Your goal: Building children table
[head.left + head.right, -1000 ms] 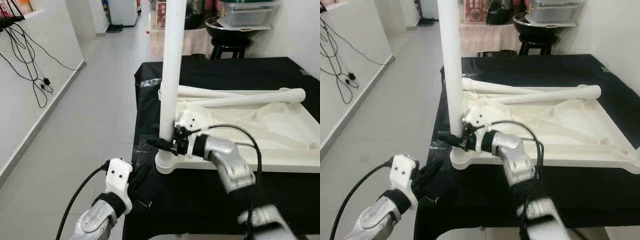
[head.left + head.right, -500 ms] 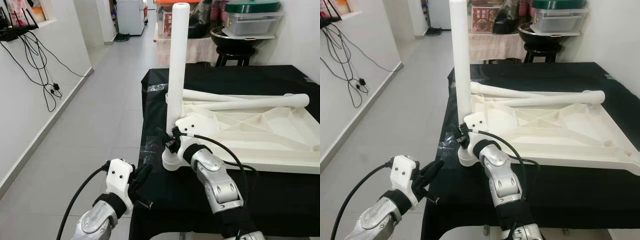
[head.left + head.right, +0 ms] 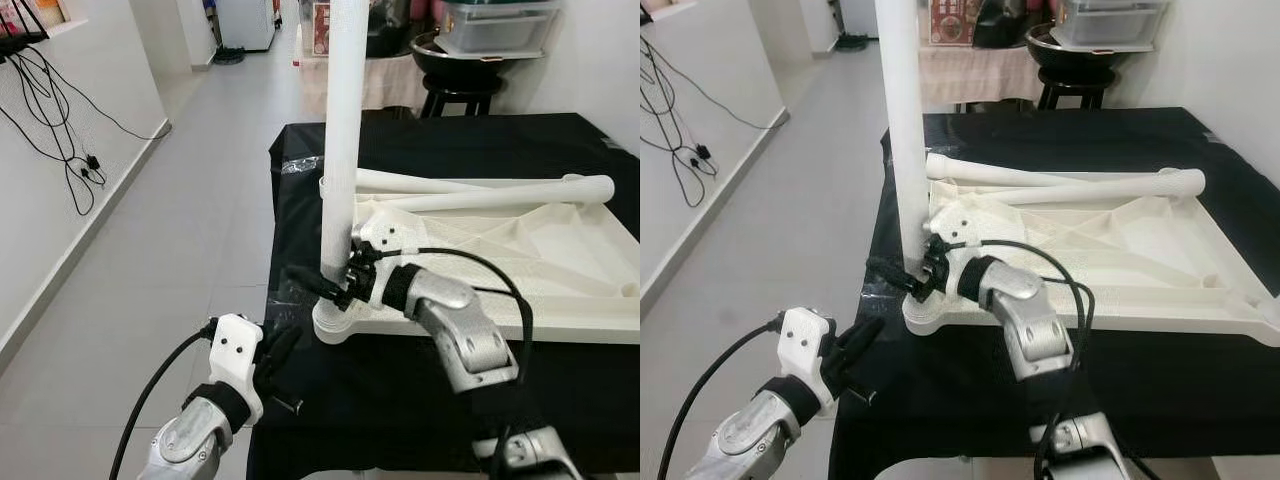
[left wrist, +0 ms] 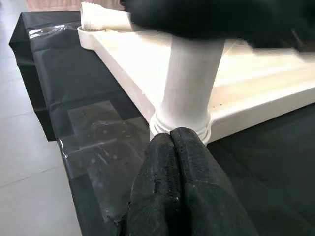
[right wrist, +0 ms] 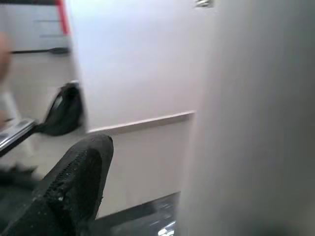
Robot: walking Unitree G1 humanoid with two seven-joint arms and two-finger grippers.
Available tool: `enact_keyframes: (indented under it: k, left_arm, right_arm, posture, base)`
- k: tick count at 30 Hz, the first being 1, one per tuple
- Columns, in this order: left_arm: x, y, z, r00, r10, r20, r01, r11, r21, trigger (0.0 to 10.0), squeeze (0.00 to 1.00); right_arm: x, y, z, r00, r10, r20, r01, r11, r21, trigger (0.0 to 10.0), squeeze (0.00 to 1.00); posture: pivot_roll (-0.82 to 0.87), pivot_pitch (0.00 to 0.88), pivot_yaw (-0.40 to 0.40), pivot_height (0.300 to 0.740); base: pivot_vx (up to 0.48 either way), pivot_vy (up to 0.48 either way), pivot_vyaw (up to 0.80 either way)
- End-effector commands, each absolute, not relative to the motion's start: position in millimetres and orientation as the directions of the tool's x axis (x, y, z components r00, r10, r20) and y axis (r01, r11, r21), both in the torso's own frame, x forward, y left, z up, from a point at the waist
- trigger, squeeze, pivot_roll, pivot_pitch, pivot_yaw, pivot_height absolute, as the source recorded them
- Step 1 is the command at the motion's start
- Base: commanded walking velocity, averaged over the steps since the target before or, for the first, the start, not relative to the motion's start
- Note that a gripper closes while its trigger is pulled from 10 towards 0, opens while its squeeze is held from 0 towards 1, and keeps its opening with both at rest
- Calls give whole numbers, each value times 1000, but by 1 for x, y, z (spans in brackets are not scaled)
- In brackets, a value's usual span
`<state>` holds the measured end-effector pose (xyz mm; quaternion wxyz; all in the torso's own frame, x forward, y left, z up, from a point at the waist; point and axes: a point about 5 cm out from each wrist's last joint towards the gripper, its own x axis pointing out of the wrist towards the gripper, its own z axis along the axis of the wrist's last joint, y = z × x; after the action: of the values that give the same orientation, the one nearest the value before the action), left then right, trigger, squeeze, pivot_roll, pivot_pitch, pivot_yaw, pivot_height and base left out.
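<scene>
Left eye view, right hand (image 3: pixel 325 289) open at upright leg (image 3: pixel 341 150), camera tilted back down, left hand (image 3: pixel 278 352) closed, idle.

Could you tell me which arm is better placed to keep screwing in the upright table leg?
Right, probably: the right gripper is at the upright leg base; the left gripper sits lower, shut, off the table edge.

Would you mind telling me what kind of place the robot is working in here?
Most likely a home, in a tiled hallway or living area. A black-covered table holds a white children's table top under assembly, a stool carries household storage, and cables hang down a white wall.
</scene>
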<state>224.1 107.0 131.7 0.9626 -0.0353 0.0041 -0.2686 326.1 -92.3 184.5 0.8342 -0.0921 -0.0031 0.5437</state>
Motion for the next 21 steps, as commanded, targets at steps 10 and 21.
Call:
enact_keyframes:
  k: [10,21]
  left_arm:
    - [224,110,126,862,-507,-10,505,860,-73,10000,0]
    - [224,108,126,861,-509,-8,507,858,-77,10000,0]
  right_arm:
    - [340,-93,184,238,963,-126,-970,230,-78,4314,0]
    - [342,-107,181,226,969,-103,-973,220,-72,0,0]
  posture:
    - [5,42,12,740]
    - [-1,47,15,740]
  base:
    - [0,0,0]
    - [0,0,0]
